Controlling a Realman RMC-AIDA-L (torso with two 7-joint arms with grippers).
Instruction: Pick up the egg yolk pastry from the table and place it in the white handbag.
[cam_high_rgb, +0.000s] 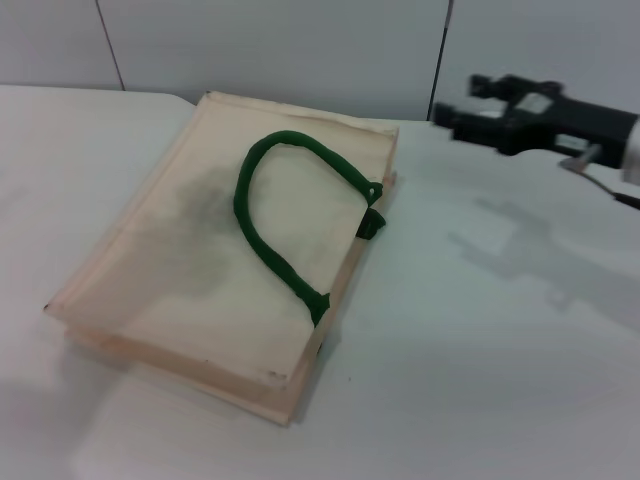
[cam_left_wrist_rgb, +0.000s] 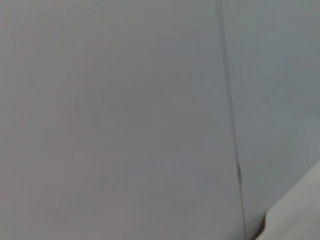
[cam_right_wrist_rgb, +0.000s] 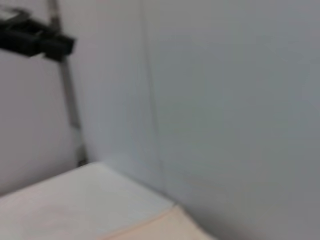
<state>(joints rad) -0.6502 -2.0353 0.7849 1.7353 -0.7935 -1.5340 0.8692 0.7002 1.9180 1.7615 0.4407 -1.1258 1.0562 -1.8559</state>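
Note:
The white handbag (cam_high_rgb: 200, 260) lies flat on the table, a pale cream-peach rectangle with a dark green rope handle (cam_high_rgb: 262, 235) looped across its top. A corner of it shows in the right wrist view (cam_right_wrist_rgb: 165, 227). The egg yolk pastry is not in view in any frame. My right gripper (cam_high_rgb: 455, 105) is raised above the table at the far right, behind and to the right of the bag, pointing left, open and empty. My left gripper is at the upper left of the right wrist view.
The white table (cam_high_rgb: 480, 330) spreads around the bag, with a grey panelled wall (cam_high_rgb: 300, 40) behind it. My left gripper is raised in the air in the right wrist view. The left wrist view shows mostly wall (cam_left_wrist_rgb: 125, 115), with a bit of the white table at the lower right.

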